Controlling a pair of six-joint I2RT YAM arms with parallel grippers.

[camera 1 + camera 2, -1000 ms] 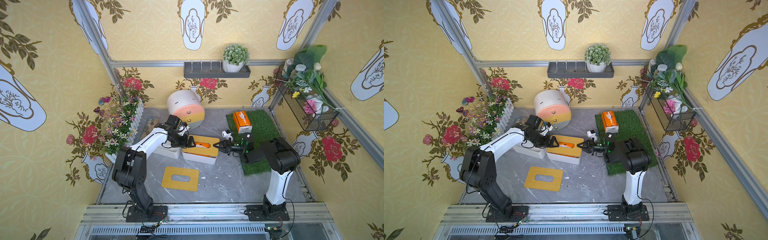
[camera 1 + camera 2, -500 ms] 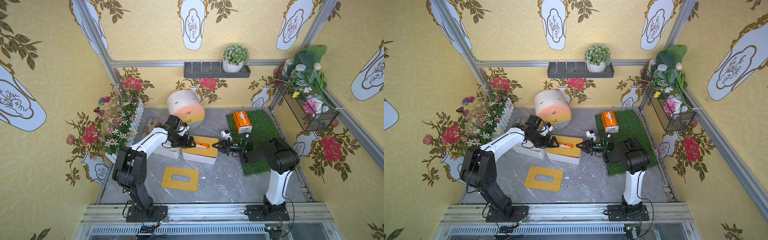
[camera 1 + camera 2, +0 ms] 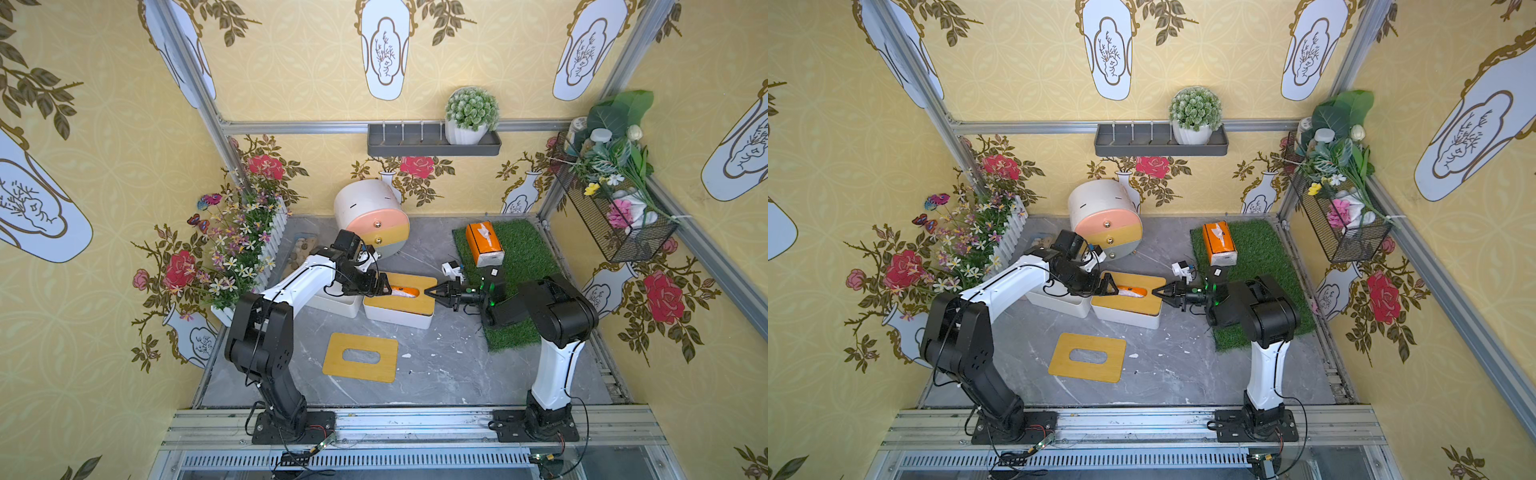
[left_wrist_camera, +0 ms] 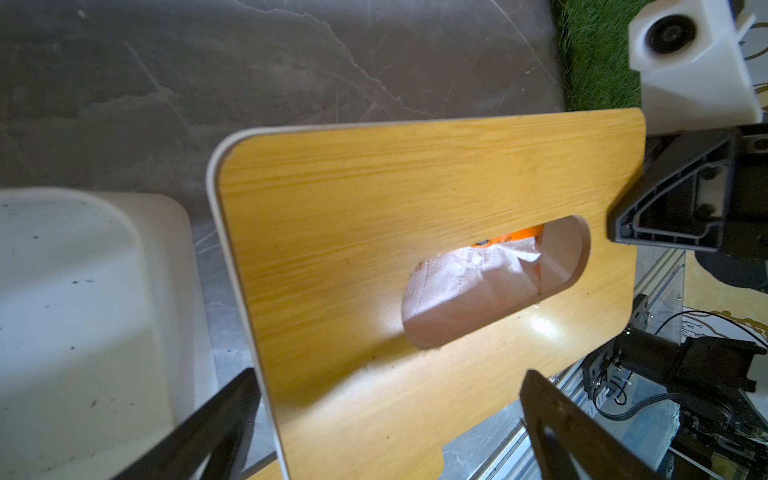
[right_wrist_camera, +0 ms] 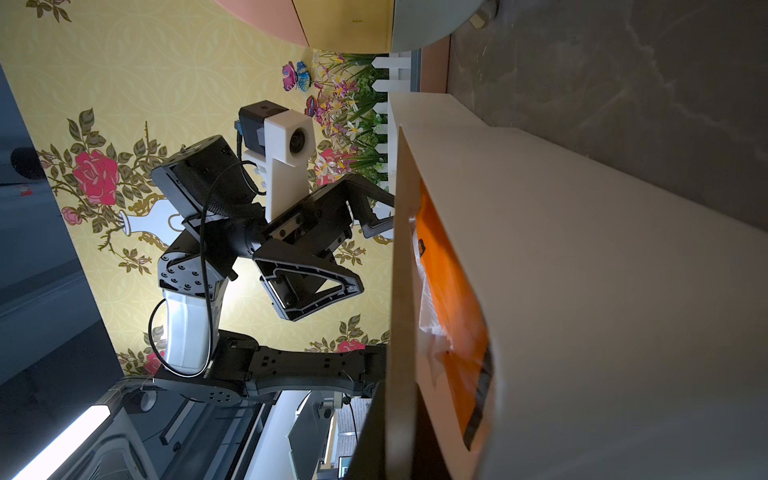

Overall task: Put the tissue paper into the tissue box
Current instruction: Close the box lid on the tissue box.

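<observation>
While both arms sit much as before, the left claw (image 3: 384, 287) gapes wide at the left end of the lid (image 3: 409, 305), and the right claw (image 3: 430, 292) is pinched shut at its right edge (any grip is unclear). I count two boxes, two lids and two orange packs: tissue paper (image 3: 405, 292) inside the tissue box (image 3: 397, 318), open box (image 3: 332, 306) beside it, another pack (image 3: 484, 245) on the grass mat (image 3: 528, 266), spare lid (image 3: 386, 365) amid bare desk (image 3: 449, 374).

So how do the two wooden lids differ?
The lid on the box sits on the white tissue box, its end pinched by the shut right gripper; the loose lid lies flat on the table, untouched. Tissue shows through the first's slot, bare table through the second's. Both share wood, shape and slot.
</observation>
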